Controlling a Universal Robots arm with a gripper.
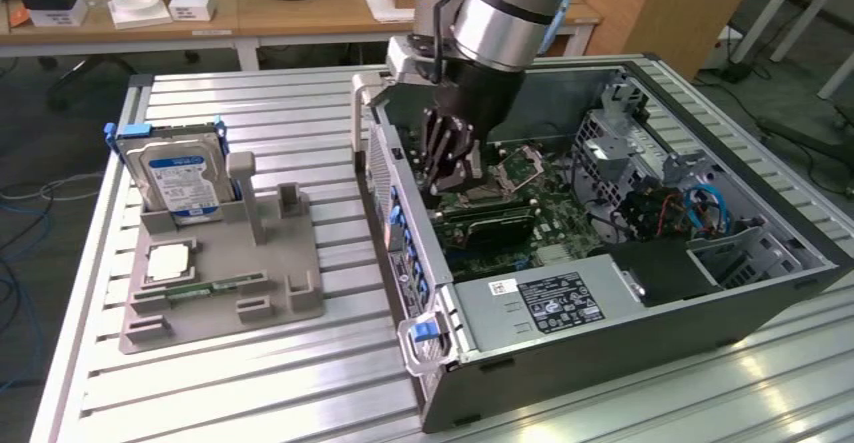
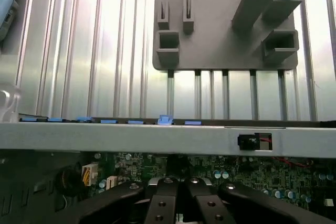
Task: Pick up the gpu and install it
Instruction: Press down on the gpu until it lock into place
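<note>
Claw (image 1: pixel 447 178) clenched, down inside open computer case (image 1: pixel 747 303), near motherboard (image 1: pixel 534 213). Gpu (image 1: pixel 487 225) looks seated there beside claw. Likely light, stiff, fragile; hold by edges or bracket.

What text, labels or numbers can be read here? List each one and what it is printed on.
None can be read word for word.
Hard drive: blue and white label, print too small to read.
Power supply: dark sticker with white print, too blurred to read.
Small white sticker beside it: unreadable.
Circuit board: markings too small to read.
</note>
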